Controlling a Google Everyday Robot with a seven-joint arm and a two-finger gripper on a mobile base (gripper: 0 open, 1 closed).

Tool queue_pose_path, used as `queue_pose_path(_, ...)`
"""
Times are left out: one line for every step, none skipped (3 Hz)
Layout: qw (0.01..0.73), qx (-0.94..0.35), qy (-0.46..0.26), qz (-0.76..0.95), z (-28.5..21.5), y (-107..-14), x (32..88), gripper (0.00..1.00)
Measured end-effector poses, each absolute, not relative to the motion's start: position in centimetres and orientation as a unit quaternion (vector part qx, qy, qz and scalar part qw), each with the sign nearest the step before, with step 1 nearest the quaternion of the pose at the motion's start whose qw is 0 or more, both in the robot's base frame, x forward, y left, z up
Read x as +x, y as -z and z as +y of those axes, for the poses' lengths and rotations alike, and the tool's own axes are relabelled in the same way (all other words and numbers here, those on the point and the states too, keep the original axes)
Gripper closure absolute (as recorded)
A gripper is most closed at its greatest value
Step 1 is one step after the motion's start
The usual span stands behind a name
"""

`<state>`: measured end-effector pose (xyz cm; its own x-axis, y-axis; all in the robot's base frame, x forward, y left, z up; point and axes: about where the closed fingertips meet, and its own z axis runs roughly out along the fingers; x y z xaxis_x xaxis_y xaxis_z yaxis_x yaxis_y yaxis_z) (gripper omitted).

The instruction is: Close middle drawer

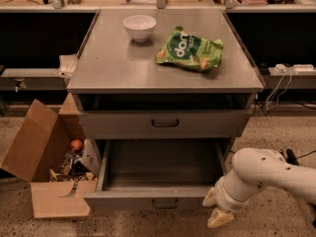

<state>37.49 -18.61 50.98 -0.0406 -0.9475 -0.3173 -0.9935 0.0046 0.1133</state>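
The middle drawer [158,197] is a wide, shallow grey drawer pulled far out of the cabinet, and its inside is empty. Its low front faces me with a small dark bar handle [164,204] at centre. My gripper [215,208] is on the end of the white arm [266,177] at the lower right. It is just off the right end of the drawer front, near floor level. Its two cream fingertips [220,218] stand apart and hold nothing. The lowest drawer is hidden under the open one.
The taller top drawer [165,123] is slightly out under the tabletop [118,63]. A white bowl [139,27] and a green snack bag [190,50] lie on top. An open cardboard box [47,167] of clutter stands on the floor at the left. Cables run at the right [281,83].
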Motion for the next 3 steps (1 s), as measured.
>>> queue_pose_path(0.079, -0.687, -0.154, 0.706, -18.8, -48.9, 37.7, 0.68)
queue_pose_path(0.089, -0.689, -0.155, 0.702, -18.8, -45.2, 38.4, 0.98)
queue_pose_path(0.094, -0.693, -0.158, 0.697, -18.6, -42.9, 38.9, 1.0)
